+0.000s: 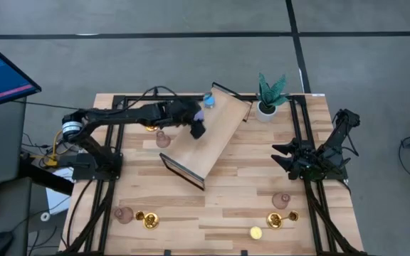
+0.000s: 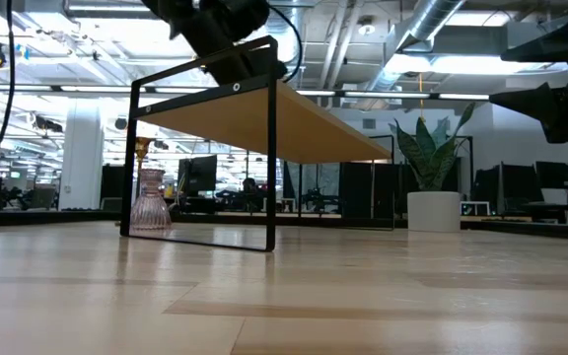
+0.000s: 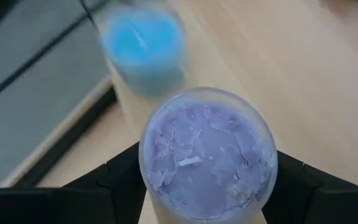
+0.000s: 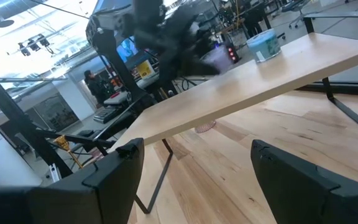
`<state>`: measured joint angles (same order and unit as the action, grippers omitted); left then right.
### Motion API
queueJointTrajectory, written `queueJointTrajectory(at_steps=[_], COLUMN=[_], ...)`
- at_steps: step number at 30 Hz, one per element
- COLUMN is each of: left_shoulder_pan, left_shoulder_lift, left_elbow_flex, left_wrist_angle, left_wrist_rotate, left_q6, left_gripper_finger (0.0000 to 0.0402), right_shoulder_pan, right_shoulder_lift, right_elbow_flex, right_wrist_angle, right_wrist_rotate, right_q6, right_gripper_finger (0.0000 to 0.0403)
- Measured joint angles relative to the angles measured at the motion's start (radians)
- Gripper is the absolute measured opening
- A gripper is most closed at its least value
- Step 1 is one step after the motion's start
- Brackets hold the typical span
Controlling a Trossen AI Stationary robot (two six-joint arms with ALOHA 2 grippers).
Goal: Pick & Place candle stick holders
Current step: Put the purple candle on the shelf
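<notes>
Between the left gripper's (image 3: 207,186) dark fingers (image 3: 120,180) sits a violet candle holder (image 3: 207,154), clasped on both sides and held over the raised wooden shelf (image 1: 216,131) near its far end, just beside a blue candle holder (image 1: 209,100) standing at that end. That shelf — a pale board on a thin black frame — lies slantwise across the middle of the slatted wooden table (image 1: 240,192). A dusty-pink holder (image 1: 163,139) stands on the table beside the shelf's left edge, a gold one (image 1: 150,128) just beyond it. Along the table's near edge: a pink holder (image 1: 124,215) and a gold one (image 1: 148,220) toward the left corner; a pink one (image 1: 281,201), a gold one (image 1: 276,220) and a small yellow one (image 1: 255,232) toward the right. A potted green plant (image 1: 269,96) occupies the far right corner. The right gripper (image 1: 282,158) waits at the right edge, fingers spread and empty. Beyond the table — grey floor, a lit monitor (image 1: 2,67) at left, and an open office with exposed ceiling ducts (image 2: 432,25).
</notes>
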<state>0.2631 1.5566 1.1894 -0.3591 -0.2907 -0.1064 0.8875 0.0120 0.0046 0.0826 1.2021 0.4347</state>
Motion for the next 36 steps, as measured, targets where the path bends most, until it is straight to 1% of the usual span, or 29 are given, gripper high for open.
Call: queueJointTrajectory(at_steps=[3,7,10,14,17,19,22,31,36], left_shoulder_pan=[-0.056,-0.117,-0.119,-0.105,-0.096,-0.093,-0.094,-0.093,-0.092], left_shoulder_lift=[-0.044,-0.115,-0.156,-0.199,-0.214,-0.215,-0.212,-0.193,-0.194], left_elbow_flex=[-0.033,-0.091,-0.155,-0.238,-0.273,-0.274,-0.273,-0.274,-0.273], left_wrist_angle=[-0.003,0.022,0.037,0.102,0.169,0.199,0.196,0.195,0.196], left_wrist_rotate=[-0.016,-0.087,-0.092,-0.097,-0.068,-0.051,-0.044,-0.046,-0.046], left_q6=[0.021,0.024,-0.003,-0.049,-0.055,-0.056,-0.054,-0.055,-0.055], left_gripper_finger=[0.0246,0.0246,0.0246,0.0246,0.0246,0.0246,0.0246,0.0239,0.0242], right_shoulder_pan=[0.0,0.0,0.0,0.0,0.0,0.0,0.0,0.0,0.0], right_shoulder_lift=[0.0,0.0,0.0,0.0,0.0,0.0,0.0,0.0,0.0], right_elbow_flex=[0.0,0.0,0.0,0.0,0.0,0.0,0.0,0.0,0.0], right_wrist_angle=[0.001,0.0,0.0,0.0,0.0,0.0,0.0,0.0,0.0], right_wrist_rotate=[0.0,0.0,0.0,0.0,0.0,0.0,0.0,0.0,0.0], right_q6=[0.0,0.0,0.0,0.0,0.0,0.0,0.0,0.0,0.0], right_gripper_finger=[0.0286,0.0286,0.0286,0.0286,0.0286,0.0286,0.0286,0.0286,0.0286])
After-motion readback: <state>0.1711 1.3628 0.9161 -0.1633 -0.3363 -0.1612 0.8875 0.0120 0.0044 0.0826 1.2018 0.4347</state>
